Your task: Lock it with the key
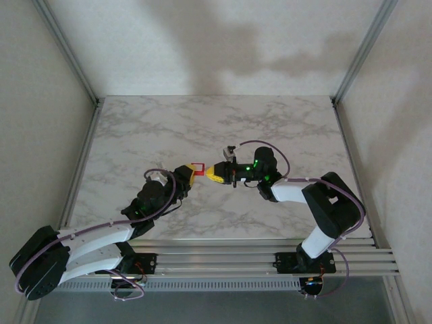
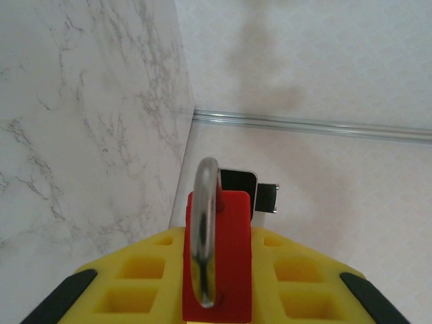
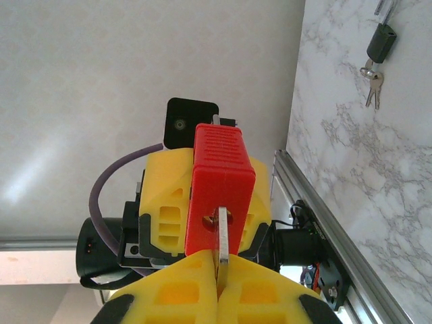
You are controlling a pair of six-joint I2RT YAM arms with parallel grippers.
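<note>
Right gripper (image 3: 219,273), key (image 3: 223,233) in red padlock (image 3: 217,172); shackle (image 2: 204,229), left wrist view.

**Left arm** (image 1: 94,239): white link laid low, forearm reaching forward and inward, purple cable running along it, wrist rolled onto its side.

**Left gripper** (image 1: 189,173): yellow fingers (image 2: 145,273) drawn in on either side of a red padlock (image 2: 229,263), clamping its body. The fingertips point straight at the opposite gripper.

**Right arm** (image 1: 317,206): black elbow raised, white forearm turned inward, green lamps lit near the wrist, which is also rolled sideways.

**Right gripper** (image 1: 214,173): yellow fingers (image 3: 169,297) pressed together on the flat of a key (image 3: 221,239). The blade runs out ahead of the fingertips to the padlock's face.

**Pair**: the two grippers stand nose to nose, just apart.
</note>
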